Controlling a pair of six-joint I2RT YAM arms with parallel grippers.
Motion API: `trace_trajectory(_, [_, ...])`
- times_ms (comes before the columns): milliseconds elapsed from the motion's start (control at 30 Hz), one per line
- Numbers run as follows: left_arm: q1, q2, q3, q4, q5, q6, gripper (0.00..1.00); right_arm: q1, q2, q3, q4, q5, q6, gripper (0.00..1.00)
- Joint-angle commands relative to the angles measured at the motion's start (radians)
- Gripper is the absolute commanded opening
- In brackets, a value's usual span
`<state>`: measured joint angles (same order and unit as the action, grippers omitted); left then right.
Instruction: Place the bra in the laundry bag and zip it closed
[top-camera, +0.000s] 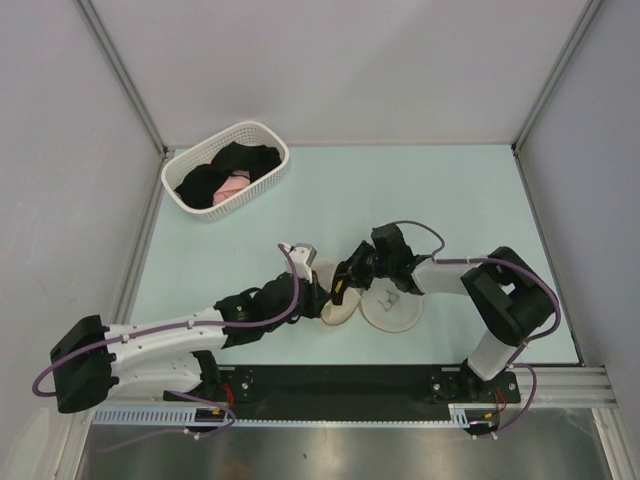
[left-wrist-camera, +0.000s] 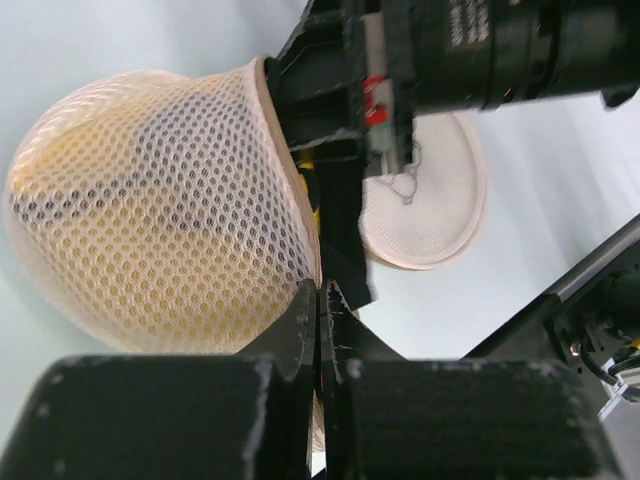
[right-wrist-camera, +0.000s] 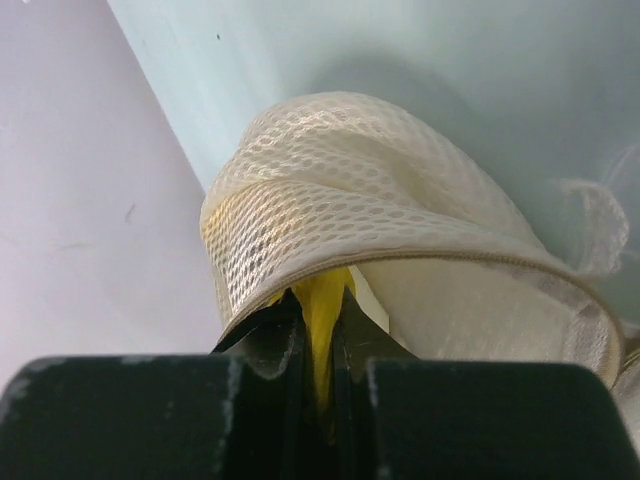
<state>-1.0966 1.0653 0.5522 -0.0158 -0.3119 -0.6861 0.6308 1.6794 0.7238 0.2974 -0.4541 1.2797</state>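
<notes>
Right tool pinching bra, at laundry bag's open mouth

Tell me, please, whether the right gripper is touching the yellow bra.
Touching. The right wrist view shows the right gripper shut on a fold of the yellow bra poking from the laundry bag.

Cream open-weave mesh on the laundry bag; smooth yellow fabric — the bra; white plastic basket; matt table.
</notes>
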Motion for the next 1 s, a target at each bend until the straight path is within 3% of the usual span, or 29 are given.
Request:
trace_trajectory(0, [-0.011, -0.048, -0.005, 0.096, 0.022, -0.046, 0.00, 0.092, -0.020, 0.034, 0.075, 0.282, -0.037, 0.00])
trace_trajectory(233, [-0.008, -0.099, -0.026, 0.132, 0.054, -0.105, 0.00, 0.175, 0.005, 0.017, 0.132, 0.502, -0.227, 0.00])
trace_trajectory(467, [0.061, -0.169, -0.098, 0.060, 0.051, -0.207, 0.00, 0.185, 0.045, -0.010, 0.088, 0.416, -0.354, 0.02])
trace_trajectory(733, [0.144, -0.263, -0.167, 0.024, 0.083, -0.222, 0.00, 0.190, -0.029, 0.009, -0.061, 0.325, -0.460, 0.49])
trace_trajectory(800, [0.147, -0.274, -0.167, 0.024, 0.092, -0.216, 0.00, 0.190, -0.070, 0.038, -0.179, 0.318, -0.506, 0.63])
trace_trajectory(967, [0.149, -0.278, -0.167, 0.024, 0.100, -0.211, 0.00, 0.193, -0.184, 0.105, -0.464, 0.354, -0.569, 0.83])
